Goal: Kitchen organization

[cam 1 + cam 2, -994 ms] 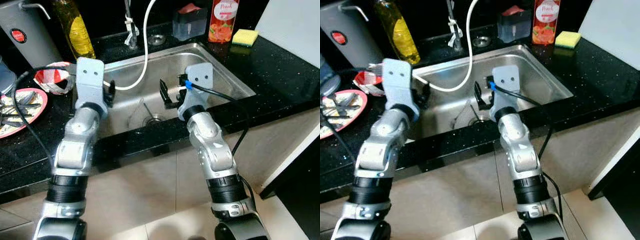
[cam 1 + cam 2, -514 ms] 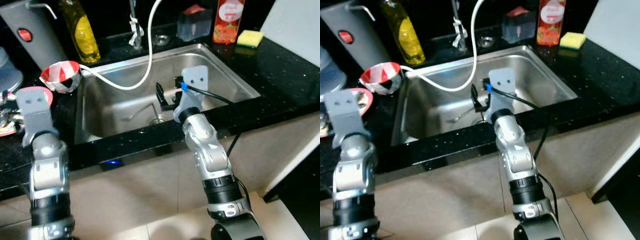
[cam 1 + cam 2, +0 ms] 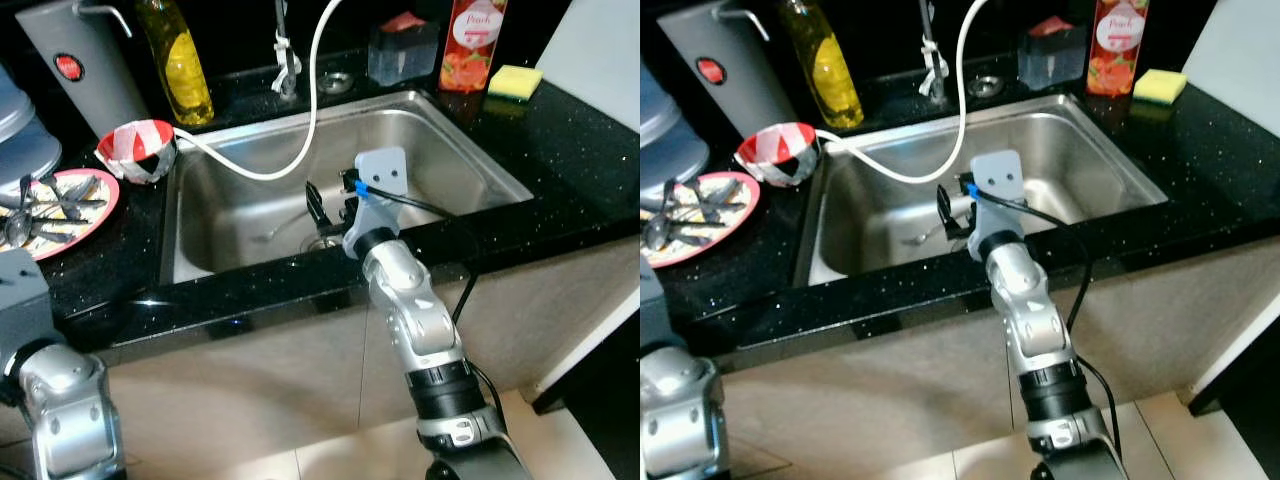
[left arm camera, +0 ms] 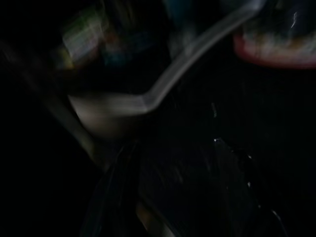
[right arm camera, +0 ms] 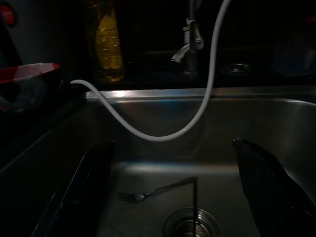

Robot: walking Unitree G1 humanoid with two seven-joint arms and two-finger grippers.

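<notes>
Left eye view had the right arm bent up from the floor side, its wrist leaning over the near rim of the sink (image 3: 470,150), and the right gripper (image 3: 322,205) hung inside the basin with its two black fingers spread apart, holding nothing. Just past those fingers a fork (image 3: 285,226) lay flat on the sink floor, near the drain (image 3: 322,240). A white hose (image 3: 300,120) looped down from the faucet (image 3: 285,60) and ran left over the rim toward a red and white bowl (image 3: 138,148) on the black counter (image 3: 560,130). Far left, a pink plate (image 3: 105,195) carried a heap of cutlery (image 3: 45,200). Along the back stood a yellow bottle (image 3: 180,55), a red bottle (image 3: 475,45) and a yellow sponge (image 3: 515,80). The left arm was tucked low at the near left, in front of the counter edge.

Right wrist view gave the close look: both black fingers (image 5: 84,187) wide apart, the fork's tines between them and its handle pointing toward the drain. Left wrist view was dark and blurred; the left gripper's fingers could not be made out, so its state could not be told.
</notes>
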